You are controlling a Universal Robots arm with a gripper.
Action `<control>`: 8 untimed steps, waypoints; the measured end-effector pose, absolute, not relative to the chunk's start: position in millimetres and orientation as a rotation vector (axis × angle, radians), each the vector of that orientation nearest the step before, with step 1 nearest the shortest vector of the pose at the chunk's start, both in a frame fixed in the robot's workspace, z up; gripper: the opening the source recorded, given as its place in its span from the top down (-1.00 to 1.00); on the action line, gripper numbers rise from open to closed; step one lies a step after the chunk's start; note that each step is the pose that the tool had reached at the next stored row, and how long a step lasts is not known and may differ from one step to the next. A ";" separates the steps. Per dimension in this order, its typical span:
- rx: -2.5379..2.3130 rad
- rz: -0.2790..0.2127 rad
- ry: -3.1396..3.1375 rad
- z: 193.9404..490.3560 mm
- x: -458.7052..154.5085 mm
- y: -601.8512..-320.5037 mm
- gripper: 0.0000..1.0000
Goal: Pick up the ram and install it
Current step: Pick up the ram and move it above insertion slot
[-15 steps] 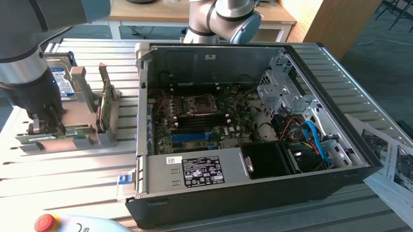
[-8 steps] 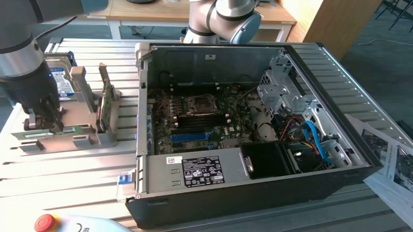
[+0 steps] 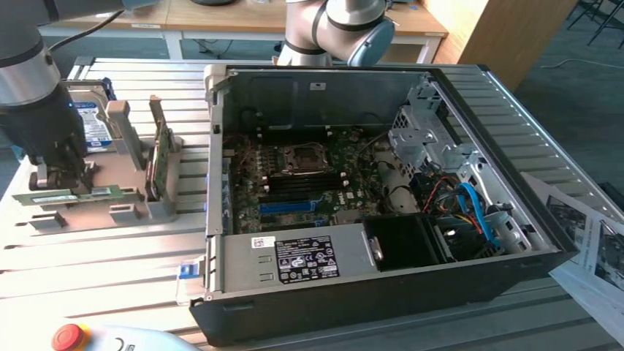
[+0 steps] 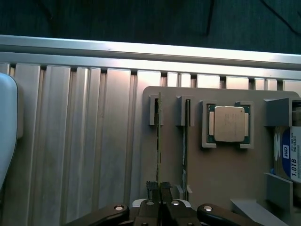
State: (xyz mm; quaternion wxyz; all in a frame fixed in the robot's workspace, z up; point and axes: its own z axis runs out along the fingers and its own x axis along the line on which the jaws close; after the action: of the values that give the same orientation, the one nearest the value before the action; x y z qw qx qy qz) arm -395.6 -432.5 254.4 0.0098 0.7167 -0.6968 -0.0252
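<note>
Wrist view: the jaws pinch the ram (image 4: 158,141), which hangs edge-on between them above the gray holder (image 4: 225,179).

Setting: a robotics lab or test workshop. Indicators:
- An industrial arm (image 3: 337,25) stands at a slotted aluminium table (image 3: 98,256).
- A red stop button (image 3: 69,336) sits at the table's near edge.
- An open PC case (image 3: 390,292) lies on the table with its motherboard (image 3: 302,183) exposed.
- A grey fixture (image 3: 131,212) presents parts in slots: ram (image 3: 69,196), processor (image 4: 229,124), drive (image 3: 93,124).
- Wooden desks (image 3: 224,18) stand behind.
</note>
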 end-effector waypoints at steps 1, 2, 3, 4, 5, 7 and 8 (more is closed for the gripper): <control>2.235 -0.079 -2.179 256.3 -395.6 -432.5 0.76; 2.233 -0.079 -2.181 258.4 -395.6 -432.5 0.76; 2.230 -0.079 -2.184 260.5 -395.6 -432.5 0.76; 2.228 -0.079 -2.186 262.5 -395.6 -432.5 0.76; 2.225 -0.079 -2.189 264.4 -395.7 -432.5 0.76; 2.220 -0.079 -2.194 268.5 -395.6 -432.5 0.76; 2.218 -0.079 -2.197 270.6 -395.6 -432.5 0.76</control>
State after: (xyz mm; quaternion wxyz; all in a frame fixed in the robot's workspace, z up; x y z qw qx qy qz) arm -395.6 -432.5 270.6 0.0095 0.7102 -0.7035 -0.0252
